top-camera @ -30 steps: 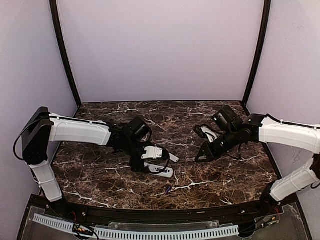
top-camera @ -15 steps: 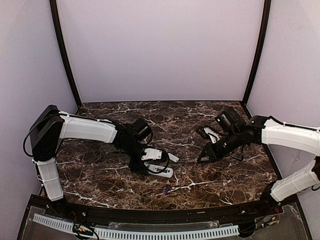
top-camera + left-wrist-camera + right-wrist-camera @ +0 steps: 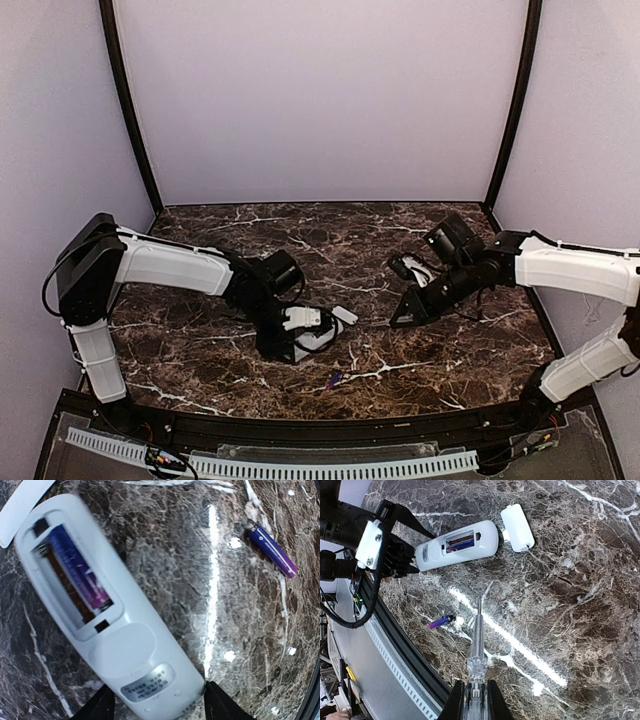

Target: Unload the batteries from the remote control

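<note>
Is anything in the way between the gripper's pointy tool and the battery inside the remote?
Nothing visible. The cover lies off beside the remote, so the battery shows, and only bare table separates it from the tool.

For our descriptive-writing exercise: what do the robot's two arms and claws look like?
The left arm and right arm have smooth white shells between black joints. The left claw is black with white screwed plates; the right claw looks mostly black. Thin black cables loop beside the wrists.
</note>
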Robot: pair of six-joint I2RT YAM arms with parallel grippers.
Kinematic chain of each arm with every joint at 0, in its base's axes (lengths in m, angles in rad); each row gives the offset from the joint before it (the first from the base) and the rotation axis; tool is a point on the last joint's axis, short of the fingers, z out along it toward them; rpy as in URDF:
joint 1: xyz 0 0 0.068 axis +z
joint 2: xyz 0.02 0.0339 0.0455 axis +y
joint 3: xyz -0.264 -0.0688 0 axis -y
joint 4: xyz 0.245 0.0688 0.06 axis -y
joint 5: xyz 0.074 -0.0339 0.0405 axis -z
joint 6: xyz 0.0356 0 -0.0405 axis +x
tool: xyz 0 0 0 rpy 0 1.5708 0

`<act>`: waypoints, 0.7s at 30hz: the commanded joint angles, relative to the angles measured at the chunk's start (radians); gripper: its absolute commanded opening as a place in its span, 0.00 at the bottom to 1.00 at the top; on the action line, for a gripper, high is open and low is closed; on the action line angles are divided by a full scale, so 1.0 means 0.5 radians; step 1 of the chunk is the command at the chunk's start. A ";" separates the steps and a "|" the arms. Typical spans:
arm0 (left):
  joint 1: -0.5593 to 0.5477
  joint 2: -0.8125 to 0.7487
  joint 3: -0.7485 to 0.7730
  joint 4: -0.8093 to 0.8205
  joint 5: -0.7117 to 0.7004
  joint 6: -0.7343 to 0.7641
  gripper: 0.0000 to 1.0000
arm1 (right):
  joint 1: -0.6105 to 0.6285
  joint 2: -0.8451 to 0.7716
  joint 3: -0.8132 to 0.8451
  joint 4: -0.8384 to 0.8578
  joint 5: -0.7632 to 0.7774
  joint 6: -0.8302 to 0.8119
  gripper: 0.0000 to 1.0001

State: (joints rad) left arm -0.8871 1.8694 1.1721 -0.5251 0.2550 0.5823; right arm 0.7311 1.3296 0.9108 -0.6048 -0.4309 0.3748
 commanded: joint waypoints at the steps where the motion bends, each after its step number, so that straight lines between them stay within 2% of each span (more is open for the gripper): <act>1: -0.073 -0.117 -0.079 -0.102 0.098 -0.243 0.60 | -0.011 0.050 0.076 0.078 -0.057 -0.016 0.00; 9: -0.167 -0.125 -0.097 0.134 0.367 -0.541 0.59 | -0.011 0.095 0.108 0.098 -0.077 -0.007 0.00; 21: -0.177 0.083 0.049 0.728 0.452 -0.816 0.58 | -0.011 0.010 0.071 0.070 -0.037 0.022 0.00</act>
State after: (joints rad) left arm -0.9737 1.8854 1.1591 -0.2916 0.4534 0.2481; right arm 0.7311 1.3659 0.9367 -0.5766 -0.4549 0.3782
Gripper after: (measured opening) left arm 0.582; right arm 0.099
